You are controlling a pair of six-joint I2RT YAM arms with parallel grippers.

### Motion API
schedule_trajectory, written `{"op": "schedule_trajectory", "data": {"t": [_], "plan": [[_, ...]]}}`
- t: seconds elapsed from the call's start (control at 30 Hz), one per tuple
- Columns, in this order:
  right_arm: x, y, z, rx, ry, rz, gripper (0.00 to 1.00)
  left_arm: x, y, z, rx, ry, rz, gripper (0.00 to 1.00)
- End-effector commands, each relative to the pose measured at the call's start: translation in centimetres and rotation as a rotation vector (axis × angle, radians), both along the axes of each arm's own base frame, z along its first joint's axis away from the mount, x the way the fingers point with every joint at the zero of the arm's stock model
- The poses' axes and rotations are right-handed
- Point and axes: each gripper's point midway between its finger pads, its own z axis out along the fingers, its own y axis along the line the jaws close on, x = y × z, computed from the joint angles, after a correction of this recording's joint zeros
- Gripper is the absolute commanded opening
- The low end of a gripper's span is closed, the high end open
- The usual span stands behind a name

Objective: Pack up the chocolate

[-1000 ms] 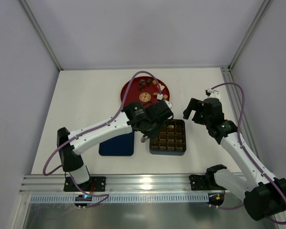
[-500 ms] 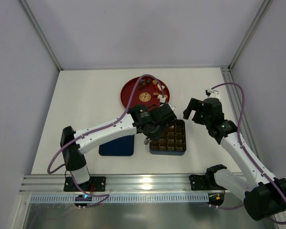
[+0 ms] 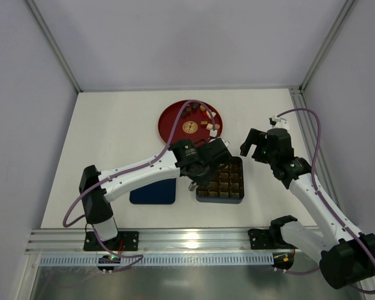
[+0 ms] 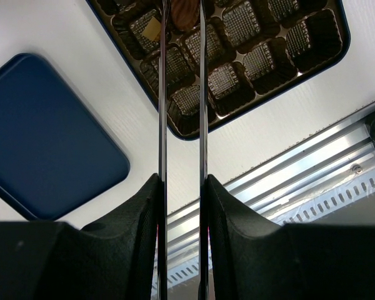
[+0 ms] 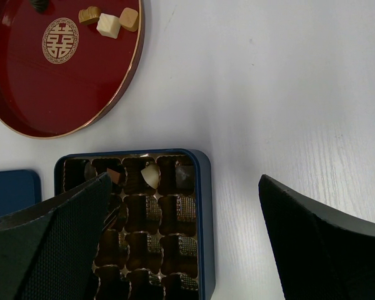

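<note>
Chocolate (image 4: 182, 12) pinched between left fingers (image 4: 149, 212), above compartment tray (image 4: 262, 59)

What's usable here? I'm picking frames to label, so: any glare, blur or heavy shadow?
Top external: sharp, evenly lit, glare on the rail. Left wrist: tray sharp, its cups glinting. Right wrist: fingers very dark, a faint shadow across the table.

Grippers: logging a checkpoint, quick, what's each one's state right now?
Left gripper: closed on a brown chocolate.
Right gripper: open, empty.
</note>
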Motion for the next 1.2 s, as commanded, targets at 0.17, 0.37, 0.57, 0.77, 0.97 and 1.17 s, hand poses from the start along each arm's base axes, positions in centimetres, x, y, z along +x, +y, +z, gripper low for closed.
{"op": "schedule_trajectory", "data": {"t": [0.17,0.37,0.57,0.77,0.97,1.17], "plan": [[0.77,0.06,1.82,0.022,-0.061,-0.011,1.0,0.07,-1.04,0.93,-0.053,-0.018,-0.001,0.33],[0.79,0.07,1.74,0.023,-0.06,-0.012,1.0,0.07,-0.97,1.03,-0.053,-0.02,-0.002,0.34],[0.83,0.16,1.76,0.024,-0.061,-0.009,1.0,0.1,-0.89,0.95,-0.049,-0.019,0.0,0.34],[0.81,0.16,1.65,0.025,-0.059,-0.01,1.0,0.18,-0.97,1.15,-0.053,-0.023,-0.002,0.34],[0.82,0.17,1.61,0.025,-0.058,-0.01,1.0,0.16,-0.99,1.1,-0.048,-0.023,-0.004,0.34],[0.8,0.14,1.5,0.025,-0.056,-0.01,1.0,0.26,-0.96,1.22,-0.048,-0.029,-0.002,0.34]]}}
